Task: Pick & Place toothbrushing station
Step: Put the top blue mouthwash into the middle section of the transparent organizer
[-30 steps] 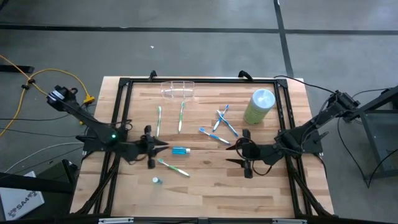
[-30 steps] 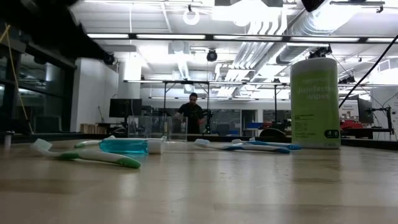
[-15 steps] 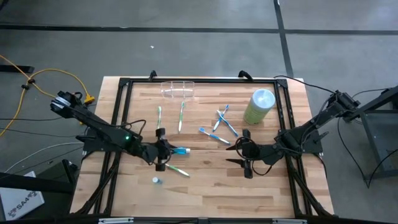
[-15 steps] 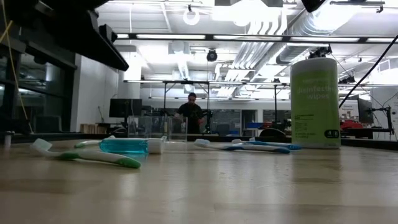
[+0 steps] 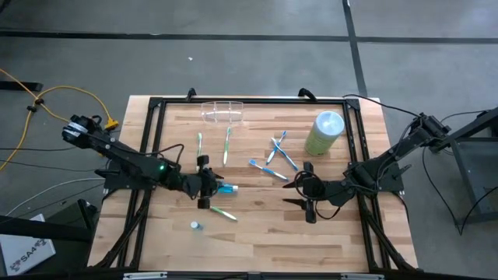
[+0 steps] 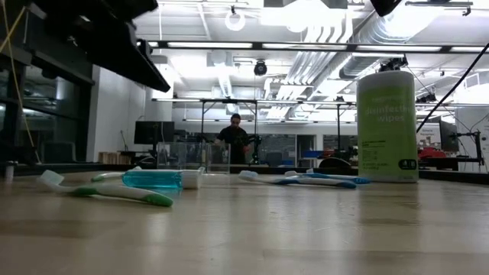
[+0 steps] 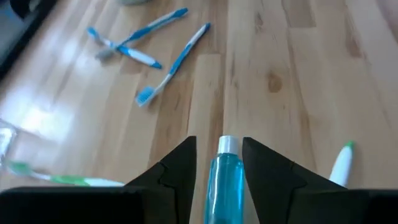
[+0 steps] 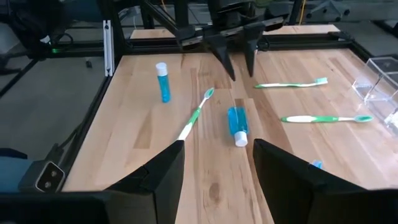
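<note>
Wooden table (image 5: 257, 233) from above, both arms in view. Far left: the left gripper (image 5: 207, 187) is poised over the middle of the table's left half, its two fingers spread and held well above a small blue bottle (image 5: 226, 188) with a white cap that lies flat on the wood; in the left wrist view the bottle (image 7: 224, 177) appears between the fingers with a visible gap on each side, so nothing is gripped. A green-handled toothbrush (image 5: 220, 212) lies just beside it toward the near edge, and a tiny blue tube (image 5: 195, 225) stands closer to the near-left corner. Two more green toothbrushes (image 5: 199, 148) lie farther back. At the back edge, left of centre, rests the clear holder (image 5: 223, 112) (the toothbrushing station), empty as far as can be seen; its long axis runs along the back edge, left to right, open side apparently up. Centre right: three blue toothbrushes (image 5: 276, 152) scattered, then a green wipes canister (image 5: 324, 133) near the back-right corner. Right: the right gripper (image 5: 306, 191) waits above the right half, fingers apart and empty. Progress, judged: early; no item is in the holder, every brush and bottle is left to move.
</note>
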Tool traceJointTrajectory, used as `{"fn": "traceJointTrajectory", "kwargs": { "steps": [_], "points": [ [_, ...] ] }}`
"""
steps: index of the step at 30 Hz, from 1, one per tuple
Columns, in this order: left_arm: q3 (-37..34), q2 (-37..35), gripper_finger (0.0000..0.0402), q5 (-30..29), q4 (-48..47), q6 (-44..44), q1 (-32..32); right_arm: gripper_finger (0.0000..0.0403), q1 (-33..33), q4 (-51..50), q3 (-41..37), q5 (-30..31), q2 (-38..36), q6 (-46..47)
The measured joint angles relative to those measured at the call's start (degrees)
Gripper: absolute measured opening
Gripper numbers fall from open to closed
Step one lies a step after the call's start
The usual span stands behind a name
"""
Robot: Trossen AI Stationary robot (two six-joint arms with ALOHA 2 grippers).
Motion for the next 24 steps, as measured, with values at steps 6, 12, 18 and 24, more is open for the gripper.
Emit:
{"fn": "traceJointTrajectory", "kwargs": {
  "steps": [6,12,18,24],
  "points": [
    [0.0,0.0,0.0124,8.85,0.06,-5.71,4.34,0.0183,0.09,0.0,0.0,-3.17,0.0,0.9],
    [0.0,0.0,0.0124,12.63,0.53,-0.41,5.12,0.0183,0.11,-0.02,0.0,-3.33,0.0,0.84],
    [0.0,1.19,0.0124,12.67,3.17,7.66,2.71,0.0183,0.11,-0.07,0.0,-3.36,0.0,0.73],
    [0.0,2.71,0.013,12.46,4.39,8.78,3.06,0.0183,0.11,-0.3,0.0,-3.56,0.0,0.84]
  ]
}}
